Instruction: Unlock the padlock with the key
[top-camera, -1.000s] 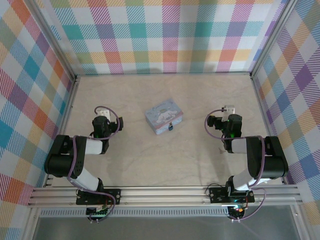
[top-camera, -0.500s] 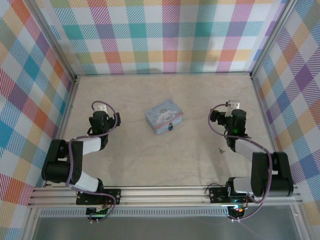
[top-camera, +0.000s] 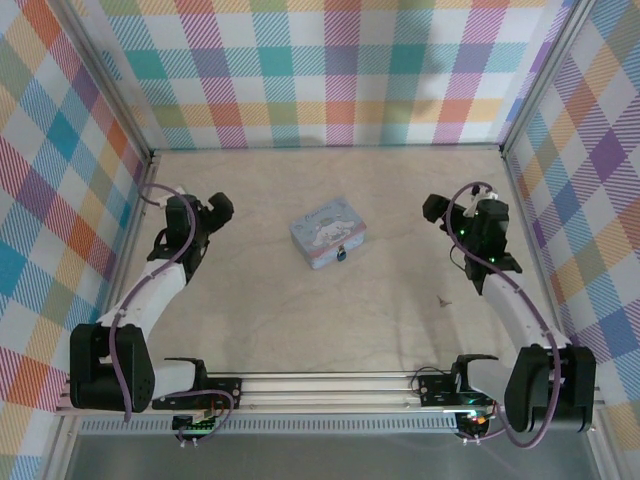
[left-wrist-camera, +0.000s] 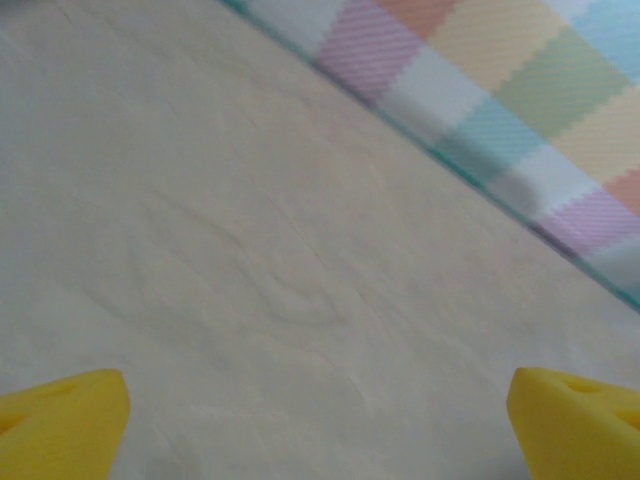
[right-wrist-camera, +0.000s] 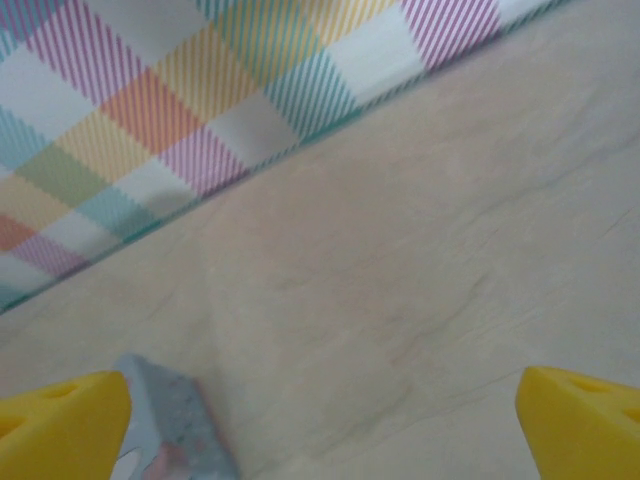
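Note:
The tiny dark padlock (top-camera: 342, 254) hangs on the near side of the pale-blue cartoon tin (top-camera: 328, 232) in the middle of the table. A small dark key (top-camera: 443, 299) lies on the table to the right of the tin, nearer to me. My left gripper (top-camera: 217, 209) hovers well left of the tin; its yellow fingertips (left-wrist-camera: 62, 421) stand wide apart over bare table, so it is open. My right gripper (top-camera: 434, 209) hovers right of the tin, beyond the key, open, its fingertips (right-wrist-camera: 584, 420) wide apart. A corner of the tin (right-wrist-camera: 172, 420) shows in the right wrist view.
Plaid walls (top-camera: 330, 70) close in the table on the left, far and right sides. The foot of a wall (left-wrist-camera: 470, 175) crosses the left wrist view, and likewise a plaid wall (right-wrist-camera: 200, 90) in the right wrist view. An aluminium rail (top-camera: 330, 385) runs along the near edge.
Both arms have unfolded and lifted, the left swinging out to the left and the right to the right and farther back. Tin, padlock and key have not moved.

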